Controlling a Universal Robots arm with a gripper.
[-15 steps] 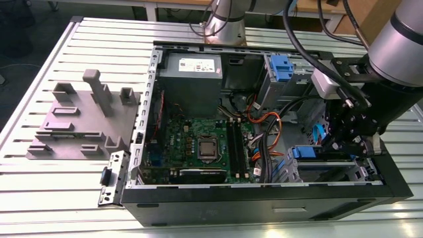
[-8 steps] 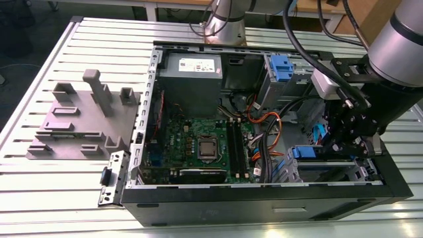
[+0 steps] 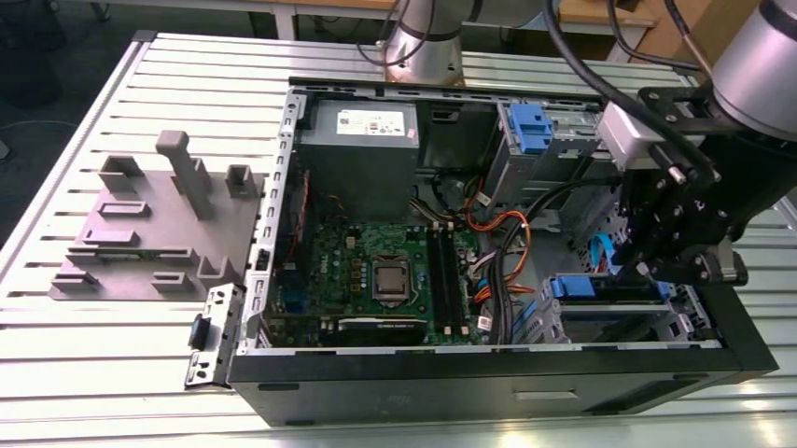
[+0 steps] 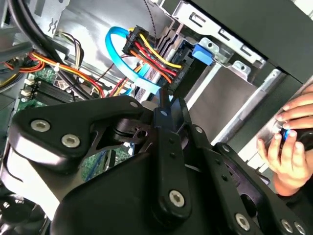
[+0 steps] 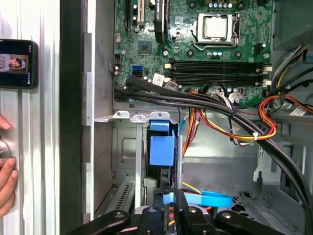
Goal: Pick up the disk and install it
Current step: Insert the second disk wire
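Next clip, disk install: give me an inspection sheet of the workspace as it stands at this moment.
Surface: slatted metal table carrying an open computer case.
Job's things: disk, which appears to sit in the case's drive bay with its blue bracket showing; label hidden.
Clutter: grey fixture on the table, to the exterior view's left of the case; phone on the table.
Grippers: hand inside the case, close over the disk's bay; contact cannot be told.
Cables: blue flat cable and red-yellow wire bundle by the bay; black cables run along the motherboard.
Surroundings: person's fingers at the case's outer wall.
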